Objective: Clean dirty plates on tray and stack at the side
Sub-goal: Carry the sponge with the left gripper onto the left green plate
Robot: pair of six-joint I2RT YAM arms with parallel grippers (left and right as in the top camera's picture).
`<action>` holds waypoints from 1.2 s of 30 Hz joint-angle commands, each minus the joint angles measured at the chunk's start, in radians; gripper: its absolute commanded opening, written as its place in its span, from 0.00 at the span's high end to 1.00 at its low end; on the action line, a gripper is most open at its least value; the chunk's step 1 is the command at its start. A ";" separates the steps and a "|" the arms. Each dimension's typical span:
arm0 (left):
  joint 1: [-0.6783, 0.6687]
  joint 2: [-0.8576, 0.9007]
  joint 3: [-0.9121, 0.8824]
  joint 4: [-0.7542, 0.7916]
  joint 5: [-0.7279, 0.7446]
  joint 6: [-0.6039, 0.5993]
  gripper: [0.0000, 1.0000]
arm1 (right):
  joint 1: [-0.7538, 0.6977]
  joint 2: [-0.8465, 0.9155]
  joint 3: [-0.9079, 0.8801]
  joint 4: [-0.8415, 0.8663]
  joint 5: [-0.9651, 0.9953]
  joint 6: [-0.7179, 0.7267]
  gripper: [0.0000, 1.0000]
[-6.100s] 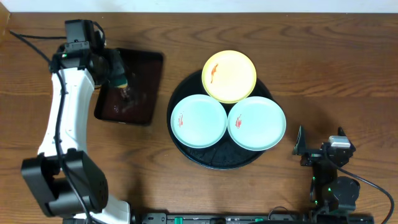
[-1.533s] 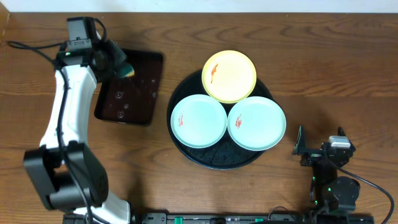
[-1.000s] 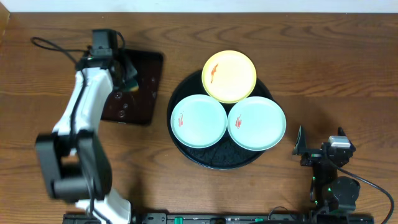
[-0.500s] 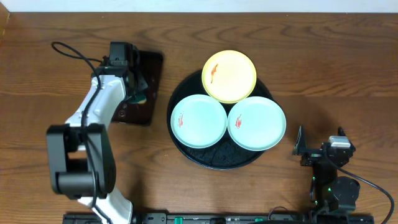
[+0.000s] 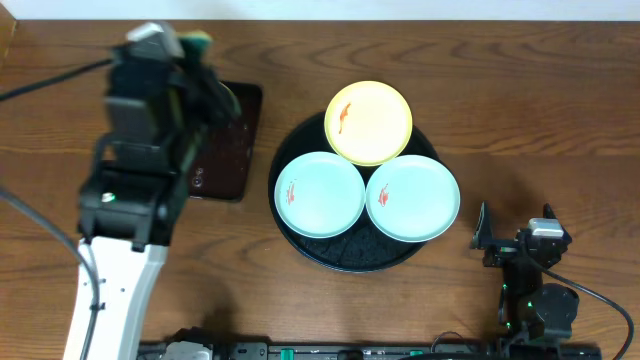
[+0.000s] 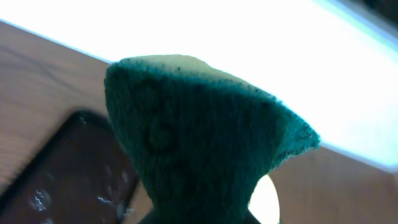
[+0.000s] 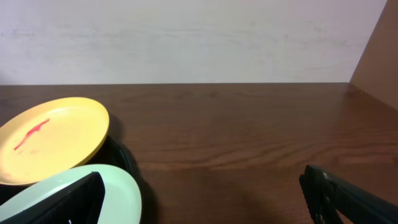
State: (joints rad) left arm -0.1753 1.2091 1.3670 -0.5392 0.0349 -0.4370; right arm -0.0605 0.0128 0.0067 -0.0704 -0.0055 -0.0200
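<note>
On the table (image 5: 540, 100), near its middle, the round tray (image 5: 347, 262) is set, and all three plates are carried on it. The yellow plate (image 5: 368, 122) is placed at the far side, where it overhangs the tray's rim, and a red smear is seen on its left half. The two mint plates are laid side by side in front of it, the left one (image 5: 320, 194) and the right one (image 5: 413, 198) touching at their edges, each marked with a small red smear; the yellow plate's near edge is lapped by both. Left of the round tray, a rectangular tray (image 5: 232, 150) is seen, with droplets on its dark surface. The left gripper (image 5: 188, 55) is held high over that tray's far end, close to the overhead camera, and is clamped on a green sponge (image 6: 186, 149), which fills most of the left wrist view. No plate is touched by it. The right gripper (image 5: 512, 232) is parked at the near right of the table, off the tray, with its jaws spread wide and nothing held between them.
</note>
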 commanded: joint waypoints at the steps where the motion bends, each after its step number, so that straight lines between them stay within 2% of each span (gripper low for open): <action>1: -0.112 0.097 -0.039 -0.067 0.036 -0.024 0.93 | 0.010 -0.004 -0.001 -0.005 0.005 -0.015 0.01; 7: -0.293 0.280 -0.083 -0.119 0.036 -0.127 0.92 | 0.010 -0.004 -0.001 -0.005 0.005 -0.015 0.01; 11: -0.375 0.428 -0.088 -0.117 0.036 -0.134 0.93 | 0.010 -0.004 -0.001 -0.005 0.005 -0.015 0.01; 15: -0.425 0.565 -0.088 -0.087 0.035 -0.194 0.93 | 0.010 -0.004 -0.001 -0.005 0.005 -0.015 0.01; 22: -0.431 0.677 -0.088 -0.086 0.032 -0.245 0.93 | 0.010 -0.004 -0.001 -0.005 0.005 -0.015 0.01; 32: -0.432 0.702 -0.088 -0.089 -0.037 -0.249 0.92 | 0.010 -0.004 -0.001 -0.005 0.005 -0.015 0.01; 36: -0.432 0.702 -0.088 -0.092 -0.051 -0.249 0.84 | 0.010 -0.004 -0.001 -0.005 0.005 -0.015 0.01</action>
State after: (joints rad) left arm -0.6071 1.9057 1.2842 -0.6247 0.0227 -0.6781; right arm -0.0605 0.0128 0.0067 -0.0704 -0.0055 -0.0200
